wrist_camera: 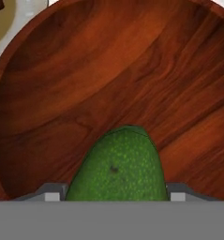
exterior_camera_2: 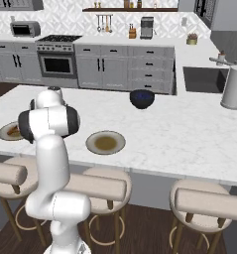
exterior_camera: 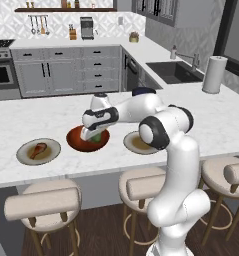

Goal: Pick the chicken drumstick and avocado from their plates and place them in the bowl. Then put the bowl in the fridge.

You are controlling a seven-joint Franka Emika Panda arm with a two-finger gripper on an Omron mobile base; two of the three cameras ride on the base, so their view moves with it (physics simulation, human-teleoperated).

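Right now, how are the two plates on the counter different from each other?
The left plate carries the chicken drumstick; the right plate has nothing on its olive-brown centre. The left plate lies fully in sight beside the wooden bowl; in the left base view the arm covers part of the right plate. They stand on opposite sides of that bowl. Both are round, flat and grey-beige, on the same white marble counter.

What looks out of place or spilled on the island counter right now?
Nothing stands out. The avocado sits between the gripper jaws over the wooden bowl. The drumstick lies on its plate, the other plate is empty, and the blue bowl stands upright.
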